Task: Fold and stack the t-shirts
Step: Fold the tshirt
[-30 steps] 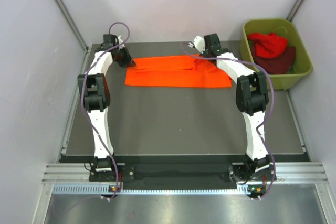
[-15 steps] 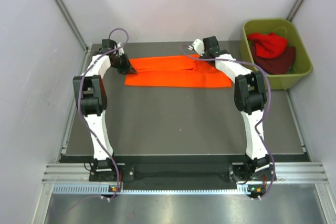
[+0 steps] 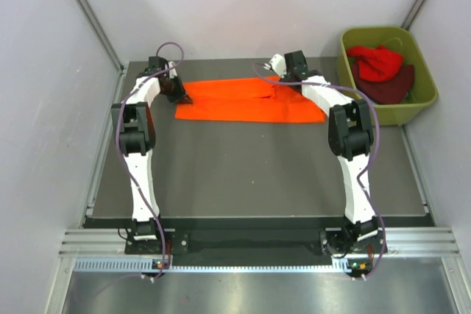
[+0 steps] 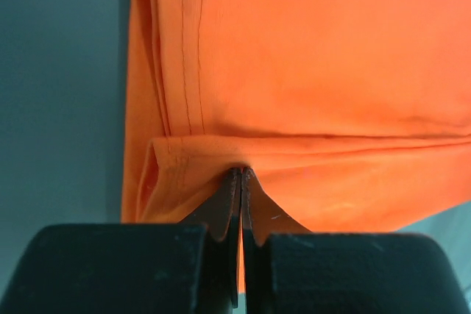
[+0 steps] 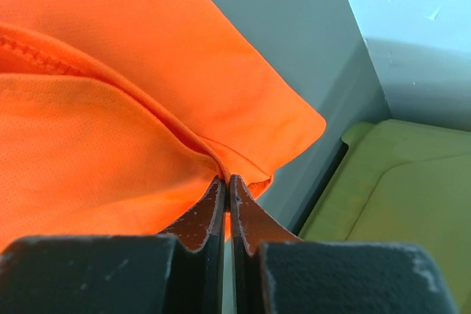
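While the left gripper [image 4: 241, 176] has its two dark fingers pressed tight together, a small ridge of the orange t-shirt [image 4: 316, 71] is pinched between their tips. This grip sits on a doubled, stitched edge near one end of the cloth. Beyond the fingertips the shirt spreads flat and smooth, with a fold running off to the right of the fingers.

The right gripper [image 5: 224, 180] is closed in the same way on the opposite end of the same shirt, its tips biting a seam. A pointed corner of orange cloth lies just past the fingers. To their right, beyond the dark table [image 3: 250, 174] edge, sits the olive-green tub [image 5: 368, 204].

Seen from above, the orange shirt lies between the two grippers as a long, narrow band along the far side of the table. It appears folded lengthwise already, with layers showing at both ends.

Judging from this, the task is at an early stage. The band has yet to be folded across into a compact shape. A red t-shirt [image 3: 377, 62] and a dark maroon t-shirt [image 3: 390, 87] lie crumpled in the tub, well apart from either gripper. No stack shows yet.
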`<action>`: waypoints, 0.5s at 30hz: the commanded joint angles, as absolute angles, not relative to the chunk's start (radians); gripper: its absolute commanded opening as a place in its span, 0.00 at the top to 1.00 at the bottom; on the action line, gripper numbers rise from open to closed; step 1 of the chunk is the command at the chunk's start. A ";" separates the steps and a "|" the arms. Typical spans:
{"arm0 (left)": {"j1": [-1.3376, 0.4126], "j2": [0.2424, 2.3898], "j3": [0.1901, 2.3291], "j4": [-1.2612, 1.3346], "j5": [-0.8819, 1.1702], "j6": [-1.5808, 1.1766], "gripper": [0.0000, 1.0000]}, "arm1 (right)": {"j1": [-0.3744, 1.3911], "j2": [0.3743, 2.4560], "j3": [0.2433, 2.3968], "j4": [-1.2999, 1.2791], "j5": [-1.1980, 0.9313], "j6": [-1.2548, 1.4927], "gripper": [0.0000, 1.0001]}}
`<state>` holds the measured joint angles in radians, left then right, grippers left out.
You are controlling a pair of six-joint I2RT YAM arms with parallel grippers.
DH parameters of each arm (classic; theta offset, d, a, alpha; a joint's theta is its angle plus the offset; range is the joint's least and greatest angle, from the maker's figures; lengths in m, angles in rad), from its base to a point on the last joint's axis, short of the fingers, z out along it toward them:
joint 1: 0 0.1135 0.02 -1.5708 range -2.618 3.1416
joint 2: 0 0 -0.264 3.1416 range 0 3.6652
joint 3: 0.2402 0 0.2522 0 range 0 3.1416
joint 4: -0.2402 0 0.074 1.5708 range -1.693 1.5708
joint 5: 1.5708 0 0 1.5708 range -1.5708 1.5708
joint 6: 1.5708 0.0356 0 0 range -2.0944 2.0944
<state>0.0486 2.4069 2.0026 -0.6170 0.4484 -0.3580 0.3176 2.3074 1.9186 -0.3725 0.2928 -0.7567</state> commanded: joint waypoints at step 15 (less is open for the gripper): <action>0.063 2.247 2.008 -0.584 0.480 -0.368 0.40 | 0.311 2.146 1.836 -0.182 0.520 -0.674 0.26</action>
